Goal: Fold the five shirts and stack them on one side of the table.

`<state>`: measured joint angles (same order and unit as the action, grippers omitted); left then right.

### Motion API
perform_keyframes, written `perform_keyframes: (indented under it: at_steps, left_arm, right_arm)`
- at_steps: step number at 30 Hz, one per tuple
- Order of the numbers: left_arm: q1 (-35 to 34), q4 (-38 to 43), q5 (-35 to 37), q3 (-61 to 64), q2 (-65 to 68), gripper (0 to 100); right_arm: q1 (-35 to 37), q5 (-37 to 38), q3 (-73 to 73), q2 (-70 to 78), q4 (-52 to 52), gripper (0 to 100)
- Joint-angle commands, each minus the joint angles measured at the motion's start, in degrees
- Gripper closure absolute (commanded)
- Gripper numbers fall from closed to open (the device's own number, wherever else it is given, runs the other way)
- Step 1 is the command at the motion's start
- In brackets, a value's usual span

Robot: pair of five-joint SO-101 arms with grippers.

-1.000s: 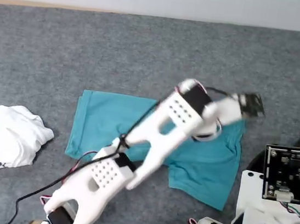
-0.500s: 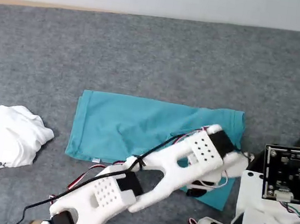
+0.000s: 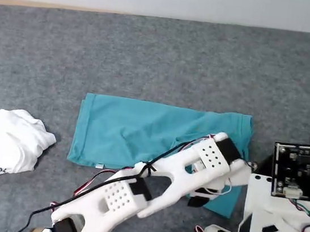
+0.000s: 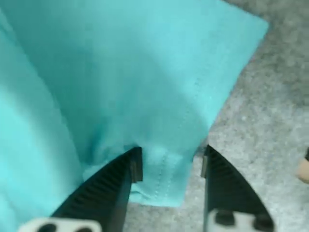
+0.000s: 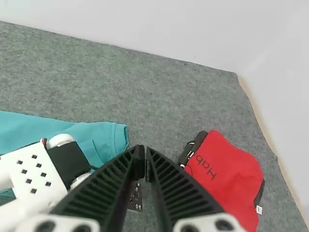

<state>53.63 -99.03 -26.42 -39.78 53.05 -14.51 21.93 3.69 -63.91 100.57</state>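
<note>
- Left gripper (image 4: pixel 169 164), left wrist view: jaws apart, straddling the stitched hem at a corner of the teal shirt (image 4: pixel 120 72), which lies on the grey table cover (image 4: pixel 270 106).
- Right gripper (image 5: pixel 141 164), right wrist view: jaws pressed together above the cover; a red garment (image 5: pixel 224 176) lies at the right, near the table's edge.
- High view: teal shirt spread flat at centre, with the left arm (image 3: pixel 151 190) across its near right part; a crumpled white shirt (image 3: pixel 2 144) sits well apart at the left.

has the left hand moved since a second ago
Yes. In the high view the left hand swung from over the teal shirt's far right corner back to its near right corner.
</note>
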Motion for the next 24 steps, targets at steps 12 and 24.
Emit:
perform_keyframes:
  at_steps: [12, 24]
  left_arm:
    - [-0.1, -1.5, -0.6, -7.1, 1.1, 100]
    - [-1.4, -1.3, -0.6, -7.1, -8.0, 100]
  right_arm:
    - [-0.7, -0.4, -0.2, 0.0, 2.1, 98.8]
    - [-0.7, -0.5, -0.3, 0.0, 1.9, 98.8]
